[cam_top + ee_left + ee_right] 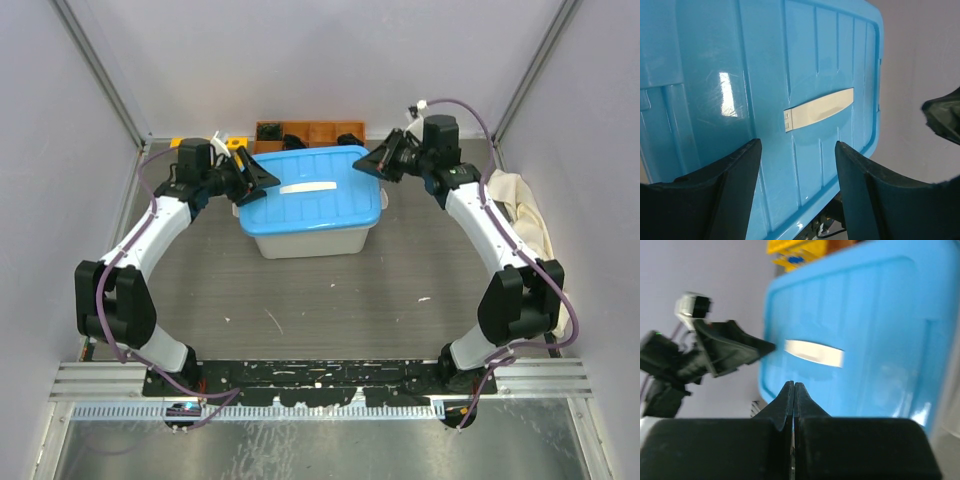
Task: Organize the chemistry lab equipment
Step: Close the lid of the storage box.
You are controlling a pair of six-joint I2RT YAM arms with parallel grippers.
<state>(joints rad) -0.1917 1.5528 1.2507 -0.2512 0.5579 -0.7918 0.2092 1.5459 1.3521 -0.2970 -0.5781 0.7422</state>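
Observation:
A blue lid (312, 190) closes a pale storage bin (310, 240) at the table's middle back, with a white strip (820, 109) across its centre. My left gripper (262, 180) hangs open at the lid's left edge; in its wrist view the fingers (735, 185) stand wide apart over the blue lid (765, 75), holding nothing. My right gripper (368, 165) is at the lid's right back corner, its jaws shut and empty (794, 386) above the lid (880, 325). Part of the yellow tube rack (235, 147) shows behind the bin. The other equipment is hidden.
A brown compartment tray (310, 131) stands against the back wall behind the bin. A cream cloth (522, 215) lies along the right wall. Walls close in on the left, the right and the back. The grey table top (330, 300) lies in front of the bin.

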